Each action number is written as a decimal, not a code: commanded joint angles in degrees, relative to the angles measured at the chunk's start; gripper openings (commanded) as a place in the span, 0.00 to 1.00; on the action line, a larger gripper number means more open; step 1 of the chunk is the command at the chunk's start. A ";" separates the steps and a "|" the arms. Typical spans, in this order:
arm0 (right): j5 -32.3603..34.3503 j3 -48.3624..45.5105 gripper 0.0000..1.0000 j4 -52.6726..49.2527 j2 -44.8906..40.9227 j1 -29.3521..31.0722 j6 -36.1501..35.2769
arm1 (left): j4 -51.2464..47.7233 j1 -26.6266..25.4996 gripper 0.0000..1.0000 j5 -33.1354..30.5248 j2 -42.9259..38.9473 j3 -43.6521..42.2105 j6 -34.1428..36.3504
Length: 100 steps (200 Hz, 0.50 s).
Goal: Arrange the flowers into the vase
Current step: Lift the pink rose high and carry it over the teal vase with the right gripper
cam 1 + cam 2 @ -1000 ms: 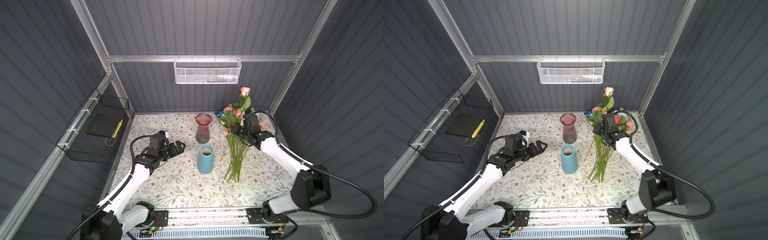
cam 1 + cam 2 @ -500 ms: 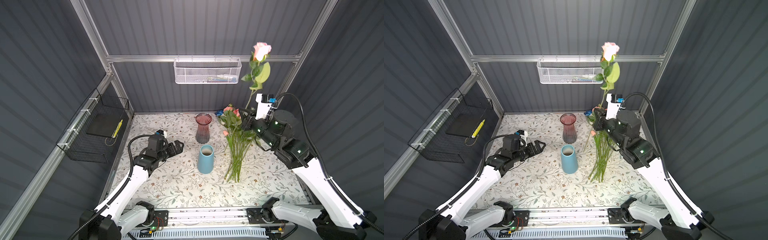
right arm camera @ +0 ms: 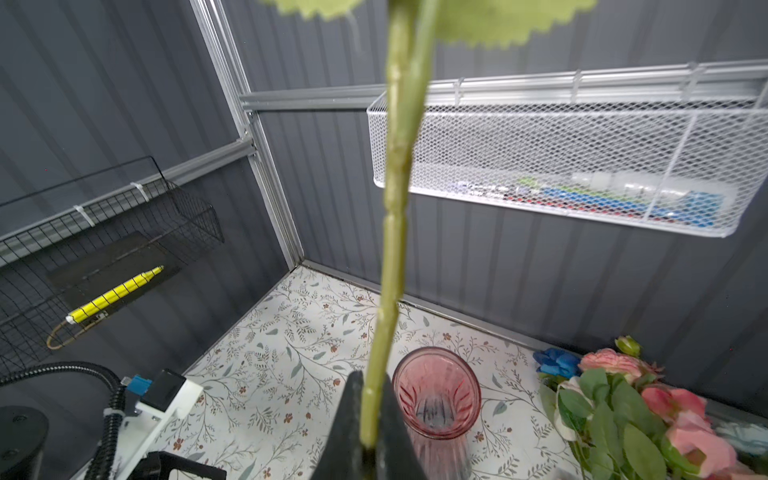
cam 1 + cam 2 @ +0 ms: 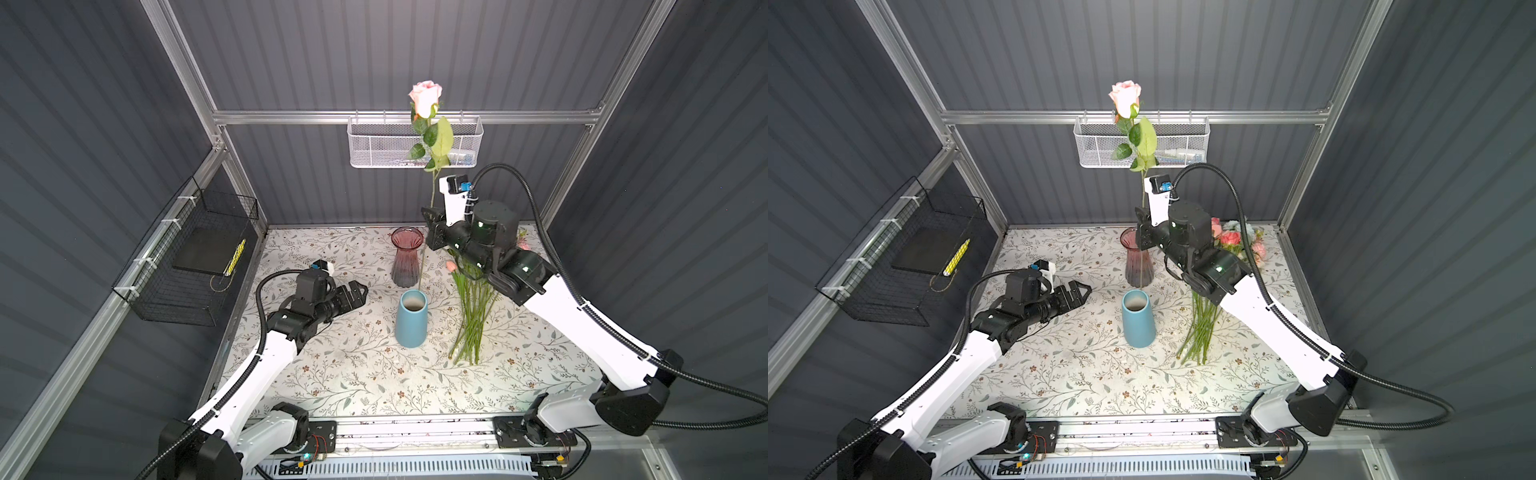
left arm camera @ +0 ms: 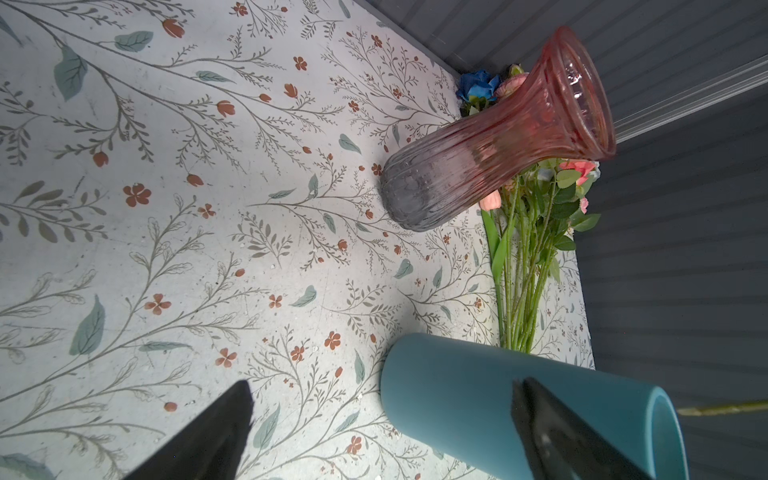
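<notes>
Left wrist view, nearest item: left end effector (image 5: 382, 386), jaws spread wide, empty, low over the bench (image 5: 166, 208). It is short of the blue vase (image 5: 478, 399) and not touching it.

Item: blue vase. Upright at mid-bench, tall and narrow, nothing seen in its mouth.

Item: flowers (image 4: 471, 316). A bundle lying flat on the bench just right of the blue vase, cut ends forward, heads toward the far right corner, partly hidden under the right arm.

Item: pink glass vase (image 4: 406, 259). Upright and empty, behind the blue vase, near it but apart.

Item: right end effector (image 4: 430, 220). Raised beside and above the pink glass vase, pinched tight on the stem of the held rose (image 4: 424, 94). The stem is near vertical. Its pink head stands high, above the white mesh basket (image 4: 374, 145) on the back wall in both top views. Its lower end hangs past the pink glass vase's side, over the blue vase's mouth, not yet inside.

Hazards, judged:
- The rose is top-heavy and held on a thin stem, so it may swivel in the pinch and swing its end off the mouth.
- A stem end that catches the rim could tip the narrow blue vase, and nothing steadies it.
- A drift backward could knock the glass vase.
- The lowering arm may sweep the bundle beneath it.
</notes>
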 commanded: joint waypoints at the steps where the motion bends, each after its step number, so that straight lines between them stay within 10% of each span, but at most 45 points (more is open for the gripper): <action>1: 0.86 -5.07 0.00 7.60 -1.21 1.15 -0.18 | -1.11 0.36 1.00 0.23 -0.69 0.72 0.24; 59: 1.75 -18.69 0.00 14.22 -4.13 5.86 1.08 | -1.15 0.36 1.00 0.09 -0.99 1.02 0.50; 100: 3.69 -25.48 0.27 14.62 -7.45 7.31 3.79 | -1.02 0.36 1.00 -0.14 -0.93 0.29 0.54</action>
